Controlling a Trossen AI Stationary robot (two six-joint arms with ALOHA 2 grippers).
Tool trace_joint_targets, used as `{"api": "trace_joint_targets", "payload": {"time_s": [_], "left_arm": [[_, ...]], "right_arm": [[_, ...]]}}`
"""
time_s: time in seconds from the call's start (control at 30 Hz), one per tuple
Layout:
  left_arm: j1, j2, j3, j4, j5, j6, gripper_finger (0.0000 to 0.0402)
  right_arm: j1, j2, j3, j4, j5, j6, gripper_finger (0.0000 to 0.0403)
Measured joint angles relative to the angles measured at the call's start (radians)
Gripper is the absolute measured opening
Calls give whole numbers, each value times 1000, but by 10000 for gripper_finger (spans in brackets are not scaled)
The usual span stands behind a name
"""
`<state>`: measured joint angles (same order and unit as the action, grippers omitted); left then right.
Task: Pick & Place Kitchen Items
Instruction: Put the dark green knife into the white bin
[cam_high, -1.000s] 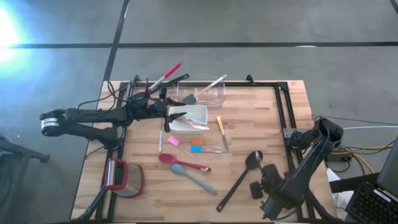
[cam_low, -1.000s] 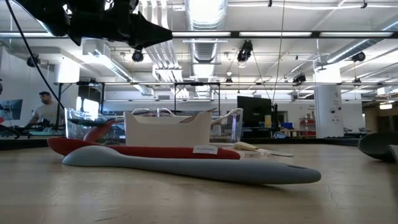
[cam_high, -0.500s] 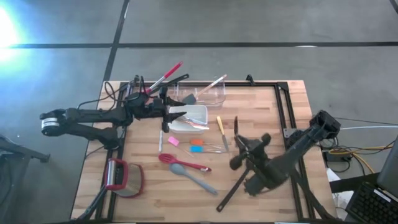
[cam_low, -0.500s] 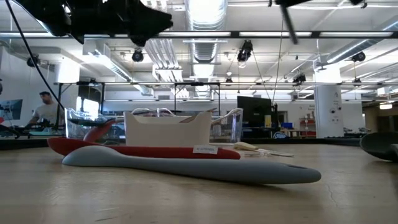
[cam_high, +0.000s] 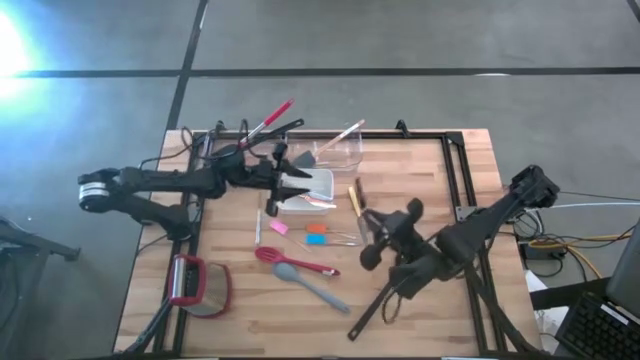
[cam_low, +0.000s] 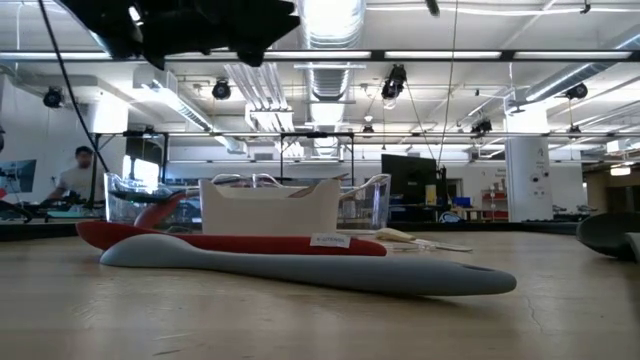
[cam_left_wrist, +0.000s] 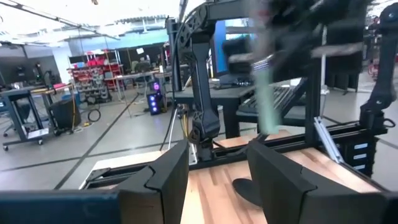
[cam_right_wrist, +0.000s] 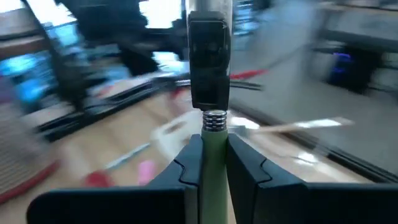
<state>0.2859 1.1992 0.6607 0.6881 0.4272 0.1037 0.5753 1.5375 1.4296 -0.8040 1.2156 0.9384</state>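
My right gripper (cam_high: 372, 238) is over the middle of the table, shut on a green-handled tool with a metal collar and a black head (cam_right_wrist: 209, 62). The tool also shows blurred in the left wrist view (cam_left_wrist: 264, 93). My left gripper (cam_high: 297, 185) hangs open and empty over the white square dish (cam_high: 318, 180); its fingers (cam_left_wrist: 168, 180) frame the black spoon's head on the table. A red utensil (cam_high: 295, 262) and the grey-blue spatula (cam_high: 312, 286) lie flat near the front. The black spoon's handle (cam_high: 372, 312) lies on the table, its head under my right arm. My right gripper pinches the tool's green handle (cam_right_wrist: 214, 158) between its two fingers, just behind the metal collar. The handle lies along the fingers and the black head sticks out past their tips. The tool is lifted clear of the table.
A clear tub (cam_high: 335, 150) with utensils stands behind the dish. A yellow-handled knife (cam_high: 353, 198) and small pink (cam_high: 279, 227), orange (cam_high: 315, 229) and blue (cam_high: 315, 239) pieces lie mid-table. A red-and-grey gadget (cam_high: 200, 285) sits front left. A person (cam_low: 75, 180) shows in the room behind.
My right gripper has risen from the table's near right corner and swung toward the middle and the far left, carrying the green-handled tool clear of the table. My left gripper has shifted a little toward the table's right, over the white dish.
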Motion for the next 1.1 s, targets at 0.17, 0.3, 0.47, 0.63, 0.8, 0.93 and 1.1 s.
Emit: {"api": "trace_joint_targets", "payload": {"time_s": [0.17, 0.3, 0.47, 0.63, 0.8, 0.93, 1.1], "left_arm": [[0, 98, 90, -2, 47, 3, 170], [-1, 134, 142, 2, 202, -11, 170], [-2, 157, 177, 10, 218, -19, 170], [-3, 158, 215, 41, 199, -28, 170], [-3, 169, 236, 37, 183, -30, 170], [-5, 189, 252, 35, 182, -31, 170], [-4, 221, 263, 11, 181, -32, 170]], "right_arm": [[-46, -51, -41, 421, -171, -501, 32], [-104, -89, -108, 554, -217, -653, 32], [-194, -117, -259, 943, -365, -887, 32], [-257, -168, -392, 1208, -457, -1015, 32], [-316, -180, -459, 1390, -579, -1076, 32], [-360, -161, -450, 1391, -600, -1074, 32], [-393, -130, -413, 1360, -654, -1076, 32]]}}
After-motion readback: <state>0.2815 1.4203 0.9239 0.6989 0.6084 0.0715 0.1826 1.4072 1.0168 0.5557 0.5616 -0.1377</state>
